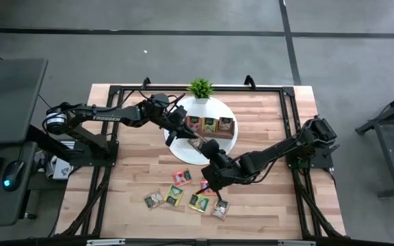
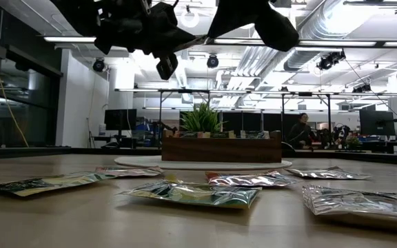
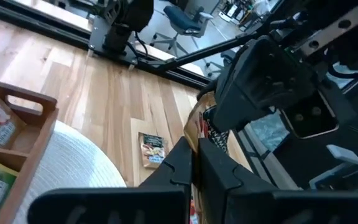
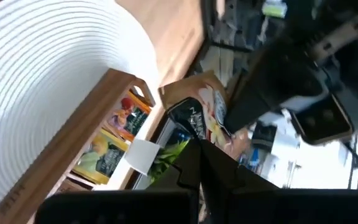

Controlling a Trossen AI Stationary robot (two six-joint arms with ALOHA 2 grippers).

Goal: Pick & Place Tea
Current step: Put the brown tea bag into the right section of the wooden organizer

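Looking like a mid-air handoff just off the wooden tray's left-arm end: right gripper pinches one tea sachet, left gripper seems clamped on it too, so next the right should let go.

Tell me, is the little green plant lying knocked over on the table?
No, in the high view the plant stands upright at the far edge of the white plate, just behind the wooden tray.
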